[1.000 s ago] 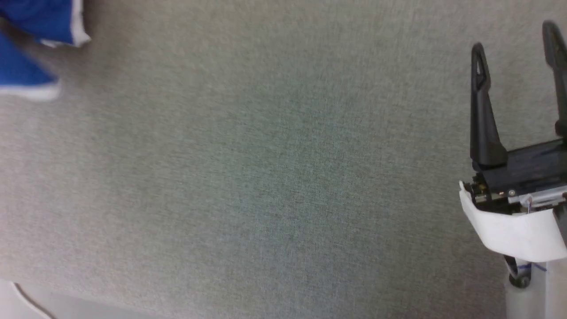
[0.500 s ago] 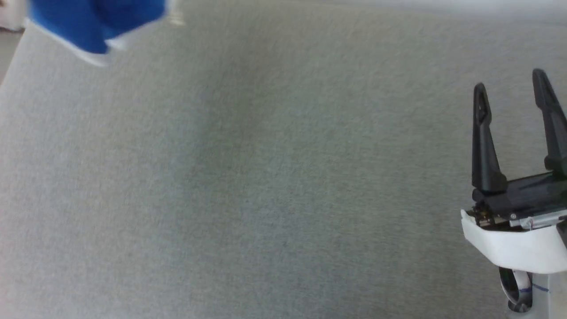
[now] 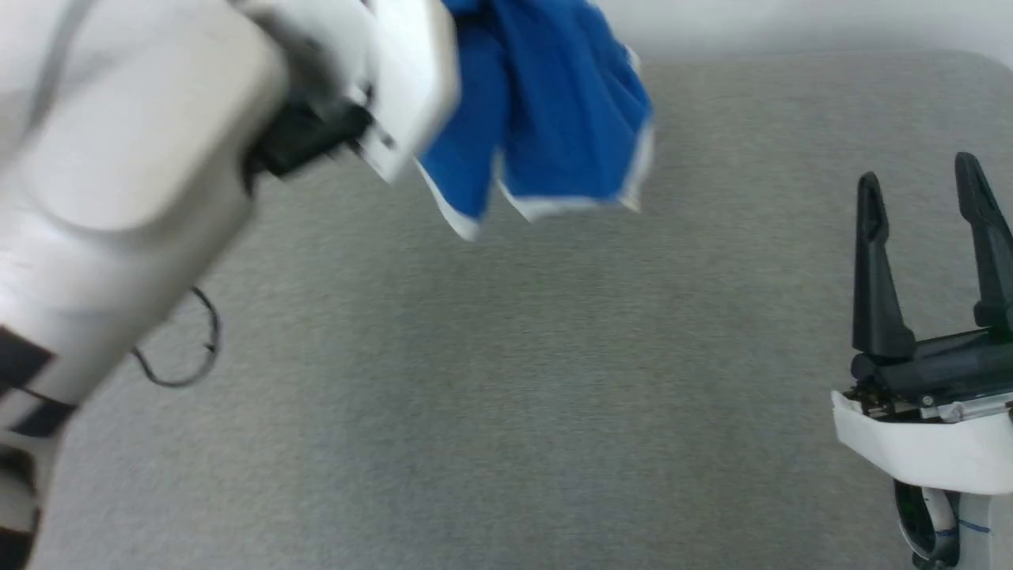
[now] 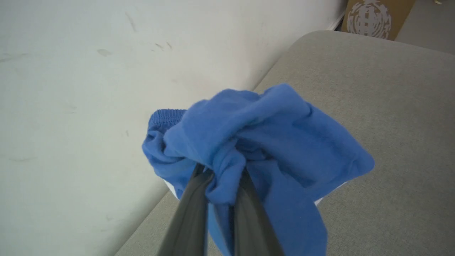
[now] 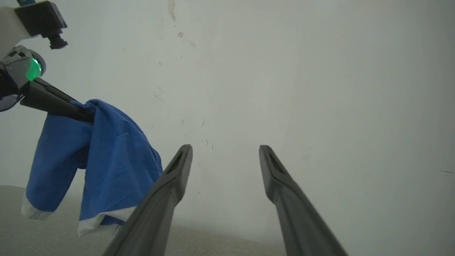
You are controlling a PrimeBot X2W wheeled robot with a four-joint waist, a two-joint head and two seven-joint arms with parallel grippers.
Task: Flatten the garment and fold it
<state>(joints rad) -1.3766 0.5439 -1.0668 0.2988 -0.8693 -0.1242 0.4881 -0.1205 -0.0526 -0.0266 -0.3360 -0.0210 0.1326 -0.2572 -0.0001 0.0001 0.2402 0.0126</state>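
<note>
The garment (image 3: 554,119), bright blue shorts with white edge trim, hangs bunched in the air above the grey table (image 3: 506,380). My left gripper (image 4: 222,177) is shut on a crumpled fold of the garment (image 4: 263,142); the gathered waistband (image 4: 167,115) peeks out at the left. From the right wrist view the shorts (image 5: 103,160) dangle from the left gripper's dark fingers (image 5: 57,105), both leg hems hanging just above the tabletop. My right gripper (image 3: 922,190) stands open at the table's right side, apart from the cloth, with nothing between its fingers (image 5: 177,170).
My pale left forearm (image 3: 119,198) covers the upper left of the head view, with a thin dark cable (image 3: 182,364) below it. A pale wall (image 4: 89,89) runs along the table's far edge. A cardboard box (image 4: 376,16) sits beyond the table's far corner.
The head camera has swung, so the whole picture shifted. The left arm has come into the head view, and the garment now hangs at the top centre instead of the upper left corner.
</note>
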